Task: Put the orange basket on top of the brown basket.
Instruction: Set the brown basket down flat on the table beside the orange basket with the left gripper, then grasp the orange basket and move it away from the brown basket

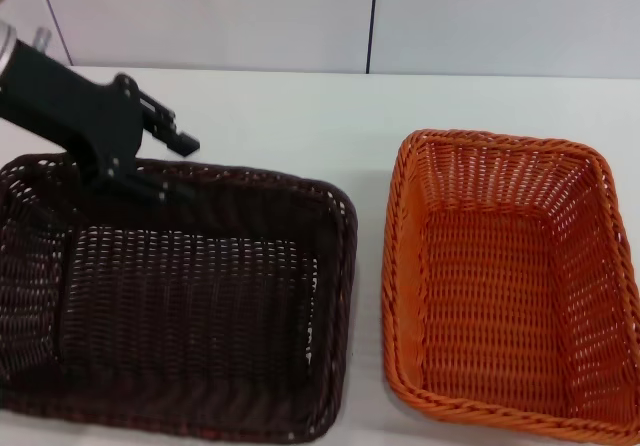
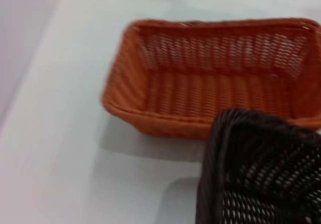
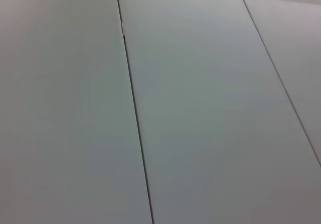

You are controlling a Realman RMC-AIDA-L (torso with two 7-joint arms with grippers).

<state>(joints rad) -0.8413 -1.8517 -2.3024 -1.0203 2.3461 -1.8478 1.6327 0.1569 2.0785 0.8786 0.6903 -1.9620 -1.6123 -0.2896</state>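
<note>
I see the left claw (image 1: 165, 161) at the dark brown woven basket's (image 1: 190, 306) far rim; it is opening. The bright orange woven basket (image 1: 510, 276) sits beside it on the white desk (image 1: 300, 116).

The orange basket (image 1: 510, 281) is seen upright and empty on the right, a rectangular woven piece with sloped openwork sides and a braided rim. The brown basket (image 1: 185, 301), of like shape and weave but dark chocolate in colour, is tipped up and empty on the left. The two are placed side by side, near each other, not stacked.
</note>
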